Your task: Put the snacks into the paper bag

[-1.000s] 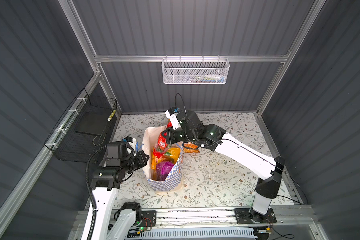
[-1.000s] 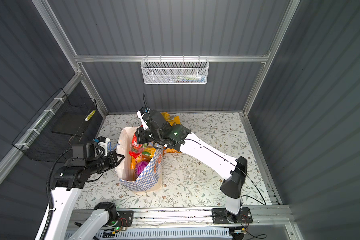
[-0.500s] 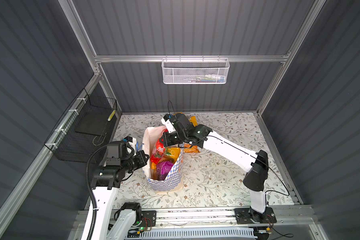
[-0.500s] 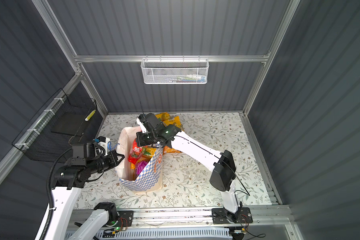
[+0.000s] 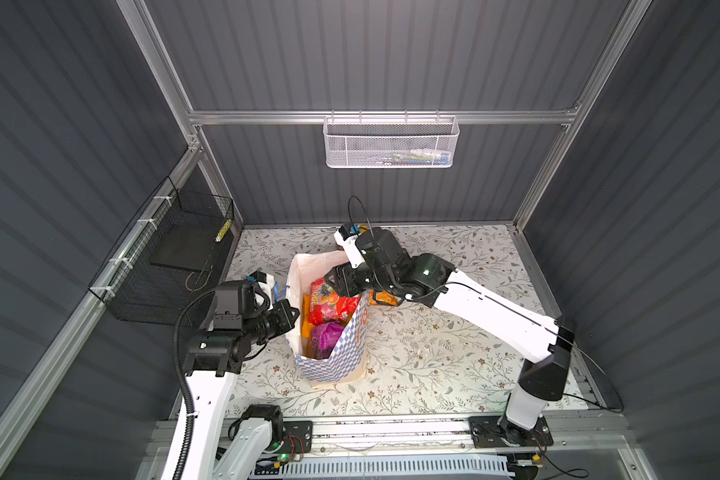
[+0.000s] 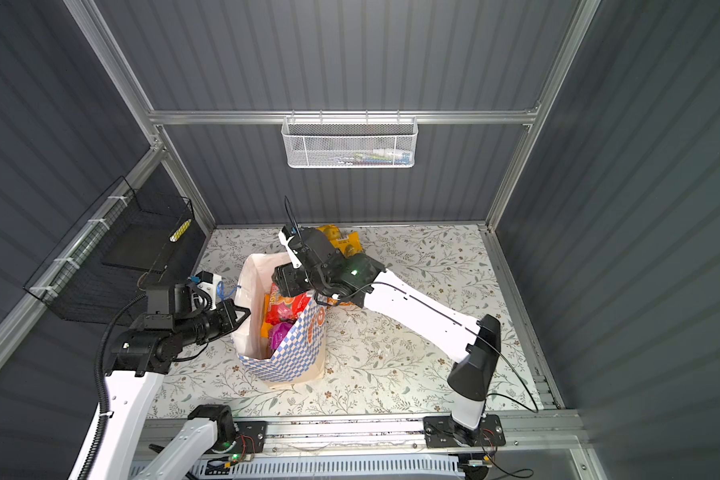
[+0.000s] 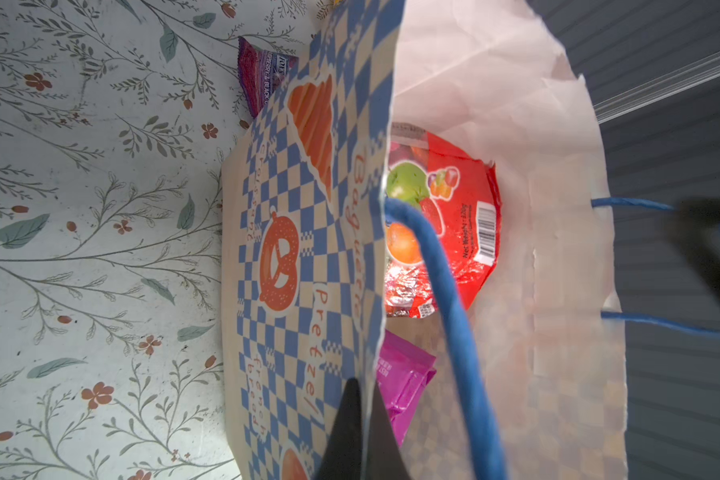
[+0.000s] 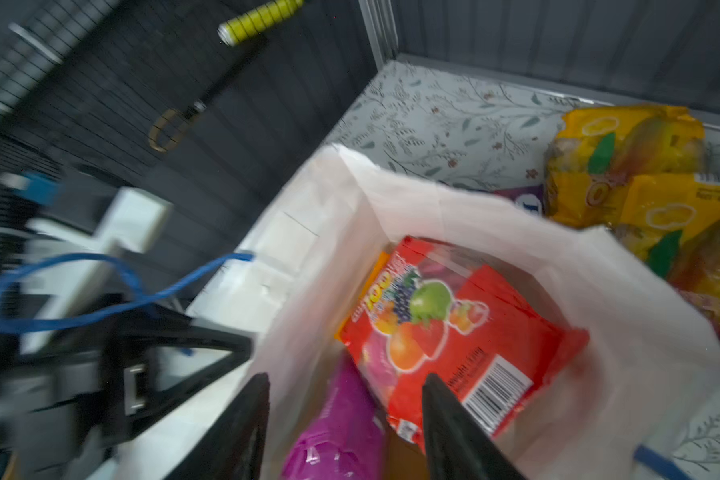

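- Two arms meet at the paper bag [image 5: 333, 365], which stands upright and open near the middle of the desk [image 5: 454, 353].
- My left pincer [image 5: 290, 314] is pressed together on the bag's left rim, holding the mouth wide.
- My right pincer [image 8: 346, 380] hangs over the mouth, jaws spread, nothing between them.
- Inside, a red packet [image 8: 454, 332] lies on top and a magenta packet [image 5: 325, 336] beneath it.
- Outside, yellow packets [image 8: 624, 166] lie at the far side of the bag, and a purple packet [image 7: 262, 75] lies just beside its wall.
- I judge the packets light, glossy and slippery. I would pinch a flat sealed edge, not the puffy middle.
- Thin paper creases easily, so the rim hold should be gentle.
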